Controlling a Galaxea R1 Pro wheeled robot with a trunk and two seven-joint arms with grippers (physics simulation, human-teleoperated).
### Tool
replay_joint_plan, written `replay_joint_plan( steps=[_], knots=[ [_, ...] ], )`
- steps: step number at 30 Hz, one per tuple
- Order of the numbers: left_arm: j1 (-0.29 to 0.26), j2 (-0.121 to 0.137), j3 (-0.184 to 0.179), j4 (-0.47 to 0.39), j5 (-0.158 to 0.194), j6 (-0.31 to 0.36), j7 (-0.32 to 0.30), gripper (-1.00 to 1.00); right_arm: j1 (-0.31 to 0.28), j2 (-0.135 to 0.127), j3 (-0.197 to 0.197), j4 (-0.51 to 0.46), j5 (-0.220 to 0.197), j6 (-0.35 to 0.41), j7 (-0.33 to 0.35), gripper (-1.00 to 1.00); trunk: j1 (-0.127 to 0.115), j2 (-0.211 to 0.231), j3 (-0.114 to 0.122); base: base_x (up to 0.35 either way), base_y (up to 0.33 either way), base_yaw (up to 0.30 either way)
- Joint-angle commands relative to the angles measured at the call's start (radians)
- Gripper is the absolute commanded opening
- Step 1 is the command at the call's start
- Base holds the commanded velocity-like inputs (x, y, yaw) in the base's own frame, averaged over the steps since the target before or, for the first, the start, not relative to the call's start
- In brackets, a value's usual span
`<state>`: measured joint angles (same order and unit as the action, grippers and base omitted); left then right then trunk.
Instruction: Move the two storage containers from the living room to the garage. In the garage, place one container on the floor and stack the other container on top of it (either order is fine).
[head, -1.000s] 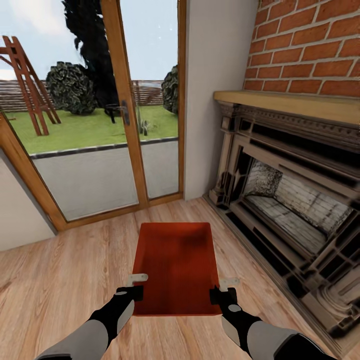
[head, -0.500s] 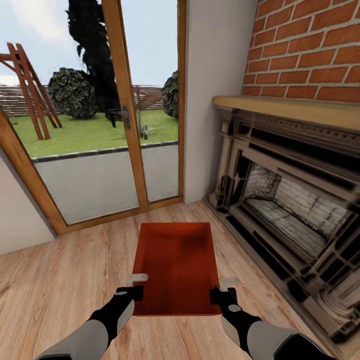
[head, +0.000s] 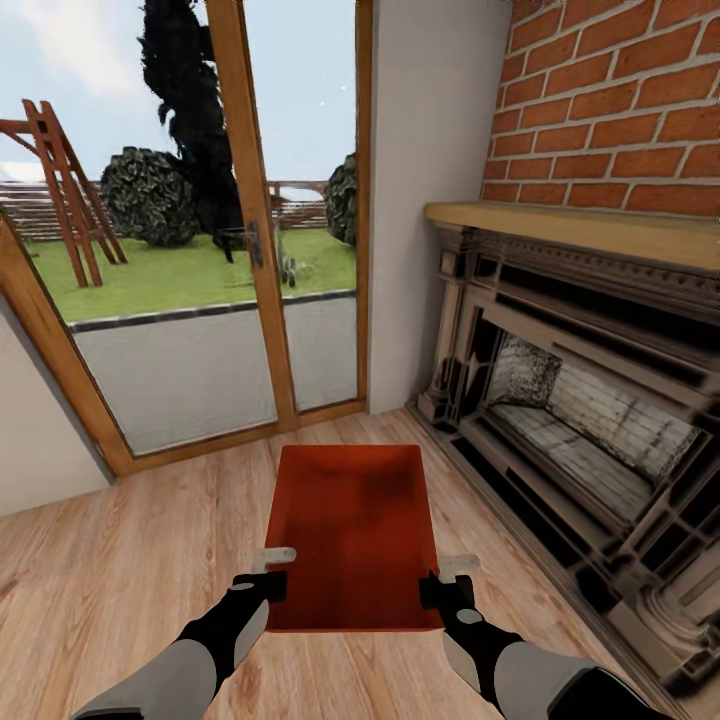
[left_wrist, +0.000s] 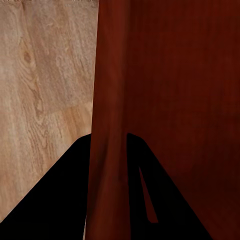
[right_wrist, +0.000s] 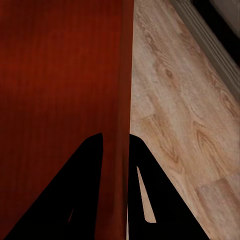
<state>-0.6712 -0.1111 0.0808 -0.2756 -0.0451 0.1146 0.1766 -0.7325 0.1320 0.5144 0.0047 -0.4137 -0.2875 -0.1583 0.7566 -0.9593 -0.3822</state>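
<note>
Between your two arms, the storage container (head: 348, 535) hangs above the wood floor (head: 120, 560), your left gripper (head: 273, 567) clamped on its left wall and your right gripper (head: 447, 577) on its right. You have a fireplace (head: 580, 420) close on the right, a glass door (head: 200, 250) ahead, and open planks to the left.

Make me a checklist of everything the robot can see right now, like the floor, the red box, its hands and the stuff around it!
Surface: light wood plank floor, bare where it shows.
Job's things: one orange-red container, open top, held level between both arms above the planks.
Clutter: nothing seen.
Grippers: left gripper shut on the container's left wall, right gripper shut on its right wall; each wrist view shows a wall pinched between two dark fingers.
Cables: nothing seen.
Surroundings: glass door with wooden frame ahead, lawn and bushes outside; stone fireplace under a brick wall on the right. No concrete floor, so not the garage.
</note>
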Motion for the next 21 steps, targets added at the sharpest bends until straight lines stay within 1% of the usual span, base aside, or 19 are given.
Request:
replay_joint_plan(
  steps=[1, 21],
  knots=[
    [0.000, -0.001, 0.027, -0.004, -0.024, 0.008, 0.017, -1.00, -0.001, 0.000, -0.005, 0.003, -0.030, -0.009, -0.007, -1.00, 0.000, -0.001, 0.001, 0.000, 0.000, 0.000],
    [-0.001, -0.001, 0.027, -0.004, -0.024, 0.008, 0.017, -1.00, -0.001, 0.000, -0.005, 0.003, -0.030, -0.009, -0.007, -1.00, 0.000, -0.001, 0.033, 0.000, 0.000, 0.000]
  ],
)
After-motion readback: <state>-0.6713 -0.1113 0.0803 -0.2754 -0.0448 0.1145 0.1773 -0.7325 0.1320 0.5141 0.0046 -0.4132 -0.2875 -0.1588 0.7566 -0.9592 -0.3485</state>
